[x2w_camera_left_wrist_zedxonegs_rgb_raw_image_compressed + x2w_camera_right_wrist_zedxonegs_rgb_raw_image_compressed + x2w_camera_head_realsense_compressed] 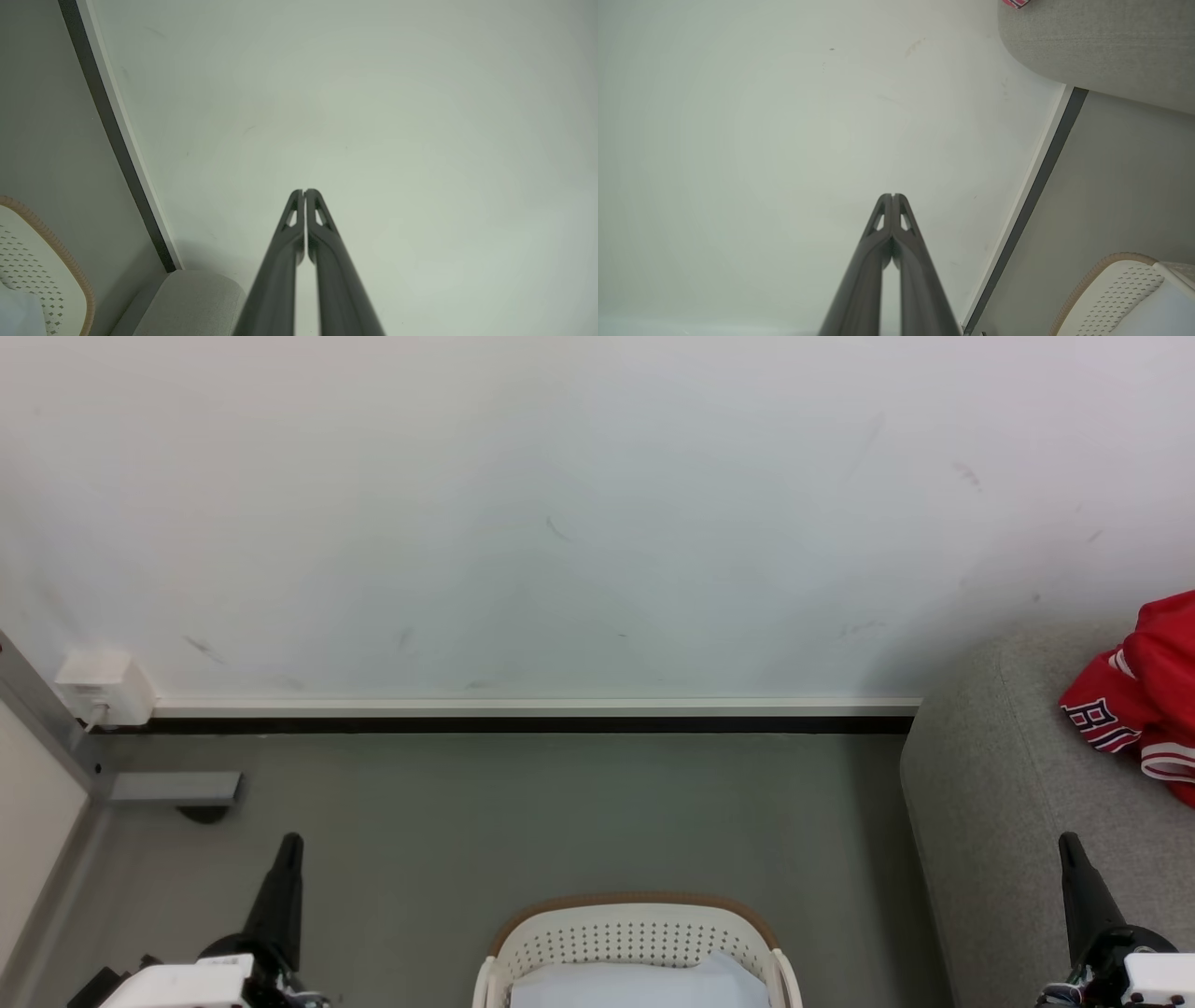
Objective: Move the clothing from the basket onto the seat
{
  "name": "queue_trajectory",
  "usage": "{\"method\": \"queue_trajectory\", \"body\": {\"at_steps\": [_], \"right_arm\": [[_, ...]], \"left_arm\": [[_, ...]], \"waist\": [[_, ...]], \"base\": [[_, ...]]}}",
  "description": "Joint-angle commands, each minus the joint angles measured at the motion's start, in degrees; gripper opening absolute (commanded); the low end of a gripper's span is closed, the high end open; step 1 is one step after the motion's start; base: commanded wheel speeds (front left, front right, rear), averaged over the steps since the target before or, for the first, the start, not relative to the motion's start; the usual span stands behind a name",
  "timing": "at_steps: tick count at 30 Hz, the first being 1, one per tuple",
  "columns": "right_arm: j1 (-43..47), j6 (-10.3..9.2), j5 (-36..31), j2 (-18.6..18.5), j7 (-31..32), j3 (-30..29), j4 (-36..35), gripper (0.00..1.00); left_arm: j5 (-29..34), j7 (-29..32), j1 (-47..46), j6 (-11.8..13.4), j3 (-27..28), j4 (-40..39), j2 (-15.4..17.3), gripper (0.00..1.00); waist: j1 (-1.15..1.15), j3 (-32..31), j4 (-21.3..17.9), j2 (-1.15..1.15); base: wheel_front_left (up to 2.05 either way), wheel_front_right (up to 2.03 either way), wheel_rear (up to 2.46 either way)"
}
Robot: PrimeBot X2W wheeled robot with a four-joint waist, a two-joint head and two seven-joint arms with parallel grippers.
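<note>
The jersey [1144, 700] lies on the sofa [990, 803], clear of its edge (left and right jaws pressed together, empty), so you likely need only hold.

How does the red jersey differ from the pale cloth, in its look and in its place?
The jersey is red with white trim and lettering; the cloth is plain pale blue-white. The jersey lies crumpled on the sofa; the cloth lies in the basket. The jersey shows folds; the cloth looks smooth. Both are soft fabric, lying loose.
</note>
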Motion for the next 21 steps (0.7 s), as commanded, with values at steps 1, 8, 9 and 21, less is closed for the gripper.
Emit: {"method": "queue_trajectory", "body": {"at_steps": [1,8,9,21], "right_arm": [[-0.72,-0.12,0.11,-0.38,0.16,-0.22,-0.27,0.0],[-0.71,-0.12,0.11,-0.37,0.15,-0.21,-0.26,0.0],[-0.71,-0.12,0.11,-0.37,0.15,-0.21,-0.26,0.0],[-0.71,-0.12,0.11,-0.37,0.15,-0.21,-0.25,0.0]], "left_arm": [[-0.74,0.26,-0.42,-0.35,0.11,-0.13,0.31,0.0],[-0.74,0.26,-0.42,-0.35,0.11,-0.14,0.31,0.0],[-0.74,0.26,-0.42,-0.35,0.12,-0.13,0.31,0.0],[-0.75,0.25,-0.41,-0.36,0.1,-0.13,0.31,0.0]], "waist": [[0.0,0.0,0.0,0.0],[0.0,0.0,0.0,0.0],[0.0,0.0,0.0,0.0],[0.0,0.0,0.0,0.0]], "base": [[0.0,0.0,0.0],[0.0,0.0,0.0],[0.0,0.0,0.0],[0.0,0.0,0.0]]}}
